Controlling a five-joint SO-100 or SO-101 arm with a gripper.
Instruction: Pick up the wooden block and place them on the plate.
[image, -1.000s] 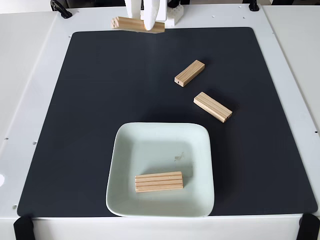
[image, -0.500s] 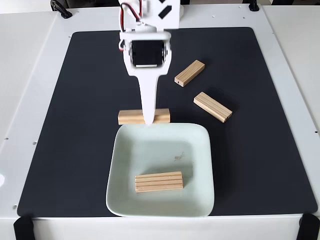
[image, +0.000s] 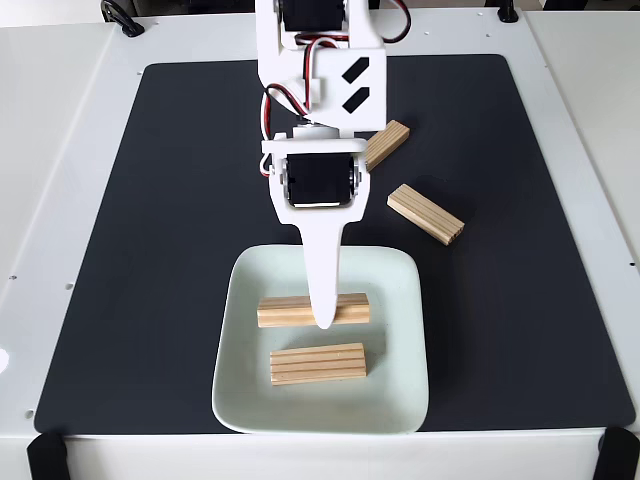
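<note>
In the fixed view my white gripper reaches down over the pale mint-green plate and is shut on a wooden block, which it holds crosswise above the plate's middle. A second wooden block lies flat in the plate nearer the front. Two more wooden blocks rest on the black mat: one to the right of the arm, and one further back, partly hidden behind the arm.
The black mat covers most of the white table. Black clamps sit at the table's front corners and cables at the back left.
The arm has swung forward from the back of the table, carrying the block from above the mat's far edge to over the plate's middle. The other blocks have not moved.
</note>
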